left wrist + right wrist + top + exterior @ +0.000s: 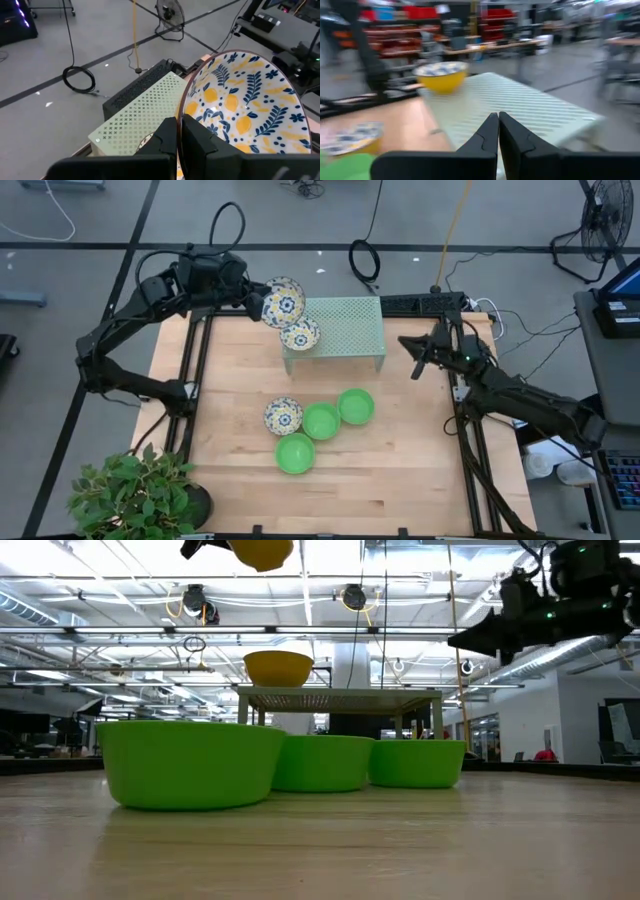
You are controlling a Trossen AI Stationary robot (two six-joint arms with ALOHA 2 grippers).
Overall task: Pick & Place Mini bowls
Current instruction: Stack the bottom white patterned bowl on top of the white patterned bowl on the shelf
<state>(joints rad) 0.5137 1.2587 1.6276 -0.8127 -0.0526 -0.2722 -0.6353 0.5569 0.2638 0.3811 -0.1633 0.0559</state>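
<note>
The left gripper (252,298) hangs above the far left corner of the pale green mesh rack (345,320), its jaws pinched on the rim of a floral mini bowl (283,302), tipped so its patterned inside faces up and outward. A second floral bowl (300,334) sits on the rack's left front corner, and a third (283,416) rests on the wooden surface (400,470), touching the cluster of three green bowls (322,421). The bowls look rigid, glossy and light, likely ceramic or melamine, so slippery and possibly chippable; a pinch across the thin rim, one finger inside and one outside, seems the only sensible hold, with gentle set-downs. At the far right the right gripper (418,362) is moving beside the rack's right end, jaws closed on nothing. The left wrist view shows what the overhead cannot: the rim caught between the fingers (167,140) and the leaf-and-lemon pattern. The low view reveals the floral bowls' yellow undersides and that the carried bowl (262,552) is well above the rack. The right wrist view shows the rack top bare on its near side.
</note>
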